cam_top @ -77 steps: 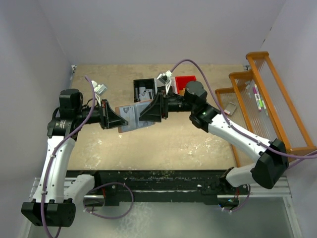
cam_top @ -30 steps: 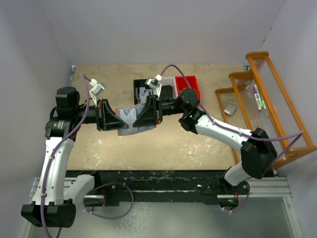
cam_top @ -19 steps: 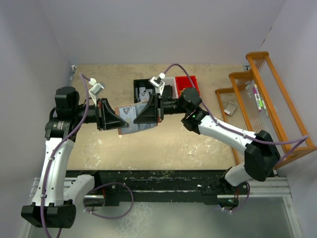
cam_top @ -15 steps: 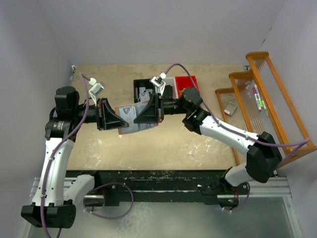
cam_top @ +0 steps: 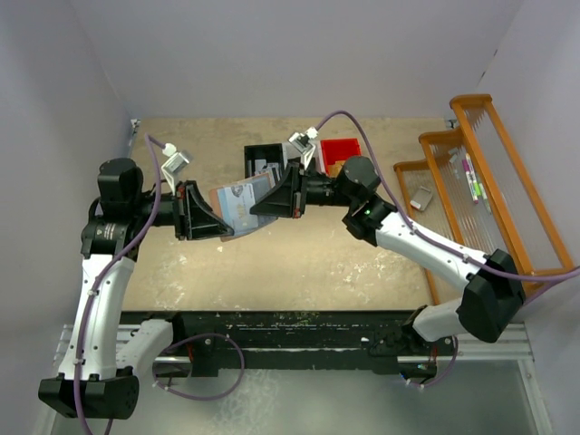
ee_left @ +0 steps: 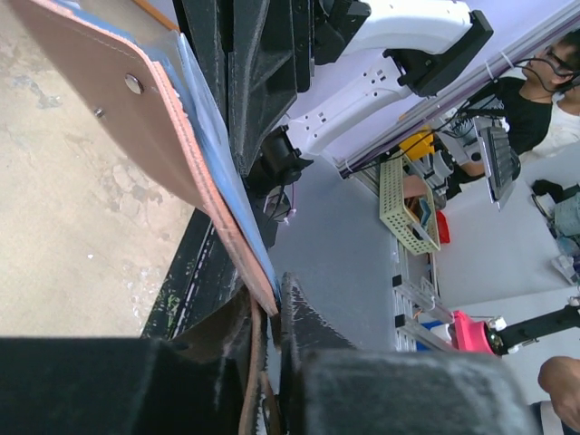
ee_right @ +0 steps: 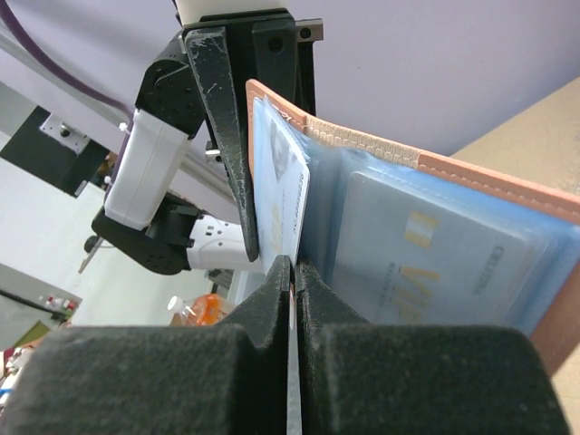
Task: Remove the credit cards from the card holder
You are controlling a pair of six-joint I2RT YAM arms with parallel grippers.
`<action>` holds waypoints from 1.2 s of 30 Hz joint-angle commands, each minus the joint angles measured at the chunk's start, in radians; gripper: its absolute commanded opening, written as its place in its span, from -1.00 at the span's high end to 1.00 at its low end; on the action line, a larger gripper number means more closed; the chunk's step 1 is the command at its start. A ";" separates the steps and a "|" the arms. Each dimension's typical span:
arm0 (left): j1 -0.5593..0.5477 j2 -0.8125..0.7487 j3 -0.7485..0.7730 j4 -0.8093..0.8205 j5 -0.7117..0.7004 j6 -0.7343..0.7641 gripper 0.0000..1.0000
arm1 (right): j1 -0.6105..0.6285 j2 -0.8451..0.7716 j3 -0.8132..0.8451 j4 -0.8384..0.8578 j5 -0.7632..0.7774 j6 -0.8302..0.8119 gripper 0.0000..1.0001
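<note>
One open card holder held mid-air, left gripper clamping its left edge, right gripper pinching a grey credit card

- Left arm reaches rightward, elbow bent; the left gripper is clamped on the card holder.
- Right arm stretches leftward to meet it; the right gripper is pinched tight, apparently on a card.

The top camera looks down from above the near edge of the speckled beige table. Both wrist cameras face each other, very close, sharing the open salmon-pink, blue-lined card holder.
</note>
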 commanded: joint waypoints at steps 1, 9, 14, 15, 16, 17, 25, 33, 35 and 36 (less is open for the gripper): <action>-0.003 -0.037 0.017 0.107 0.061 -0.077 0.85 | -0.003 -0.017 0.022 0.005 0.036 -0.049 1.00; -0.003 -0.043 0.011 0.128 0.054 -0.092 0.99 | -0.006 -0.054 0.045 -0.079 0.011 -0.091 1.00; -0.003 -0.041 0.019 0.153 0.033 -0.110 1.00 | -0.006 -0.051 0.090 -0.184 -0.030 -0.144 1.00; -0.003 -0.041 0.021 0.158 0.031 -0.114 1.00 | -0.005 -0.057 0.081 -0.157 -0.034 -0.126 1.00; -0.003 -0.043 0.021 0.163 0.028 -0.119 1.00 | -0.006 -0.066 0.075 -0.158 -0.033 -0.128 1.00; -0.003 -0.045 0.020 0.169 0.025 -0.121 1.00 | -0.005 -0.077 0.072 -0.165 -0.031 -0.134 1.00; -0.003 -0.042 0.048 0.087 -0.051 -0.035 1.00 | -0.015 -0.107 0.070 -0.236 -0.018 -0.179 1.00; -0.003 -0.011 0.108 -0.083 -0.137 0.129 1.00 | -0.057 -0.129 0.054 -0.267 -0.035 -0.190 1.00; -0.003 -0.010 0.111 -0.095 -0.162 0.145 1.00 | -0.074 -0.145 0.047 -0.281 -0.043 -0.196 1.00; -0.003 -0.011 0.113 -0.095 -0.175 0.147 1.00 | -0.084 -0.157 0.038 -0.284 -0.045 -0.196 1.00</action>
